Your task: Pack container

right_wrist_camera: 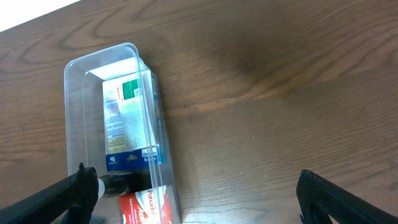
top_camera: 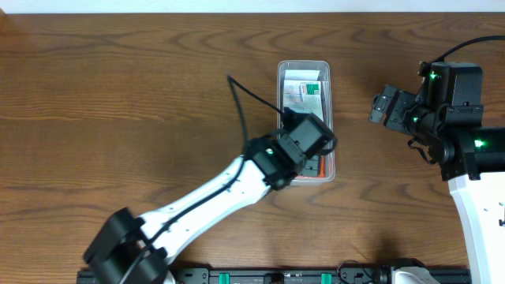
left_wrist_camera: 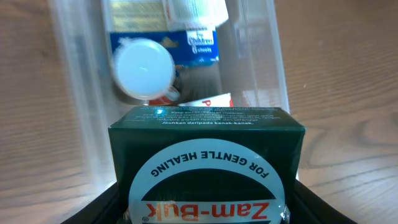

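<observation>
Left gripper [top_camera: 314,140]: held green box [left_wrist_camera: 205,149] over container [top_camera: 279,87].
Box text: read "Zam-Buk", "FOR GENTLE HEALING".
Right gripper [top_camera: 380,107]: stood wide, empty.

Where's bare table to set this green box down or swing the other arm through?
Wide bare table left of the container; a narrower strip between it and the right gripper. Crowded inside the container, under the left gripper holding the Zam-Buk box.
</observation>
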